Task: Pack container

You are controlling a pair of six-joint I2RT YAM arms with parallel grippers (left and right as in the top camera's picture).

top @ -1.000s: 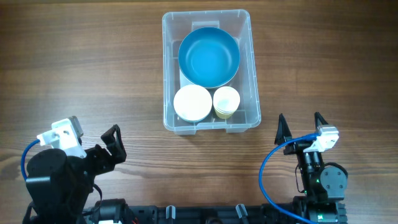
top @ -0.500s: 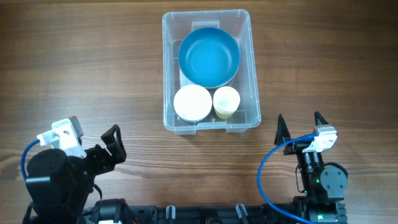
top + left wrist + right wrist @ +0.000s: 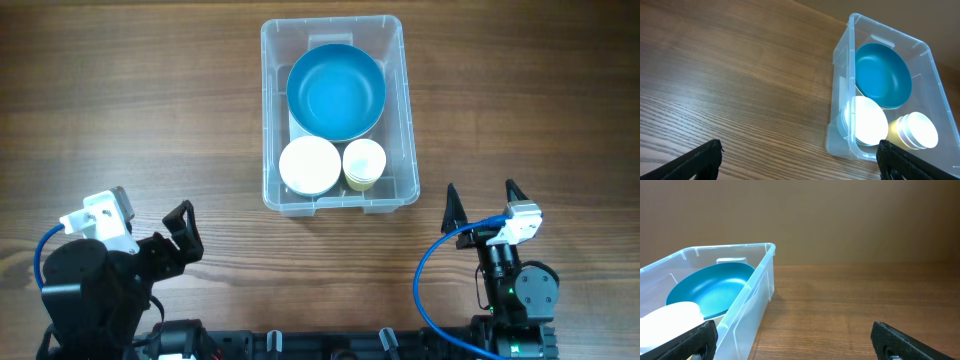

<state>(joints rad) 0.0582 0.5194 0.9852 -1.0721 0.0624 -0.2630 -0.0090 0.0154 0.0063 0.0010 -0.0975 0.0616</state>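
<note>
The clear plastic container [image 3: 268, 120] stands at the middle back of the table. Inside it lie a blue bowl [image 3: 336, 92], a white bowl [image 3: 309, 166] and a pale yellow cup [image 3: 364, 163]. The container also shows in the left wrist view [image 3: 842, 65] and in the right wrist view [image 3: 752, 300]. My left gripper [image 3: 172, 232] is open and empty at the front left, well away from the container. My right gripper [image 3: 482, 203] is open and empty at the front right, just off the container's near right corner.
The wooden table [image 3: 130, 110] stretches to both sides of the container. Both arm bases sit at the front edge, with a blue cable [image 3: 430, 270] looping by the right arm.
</note>
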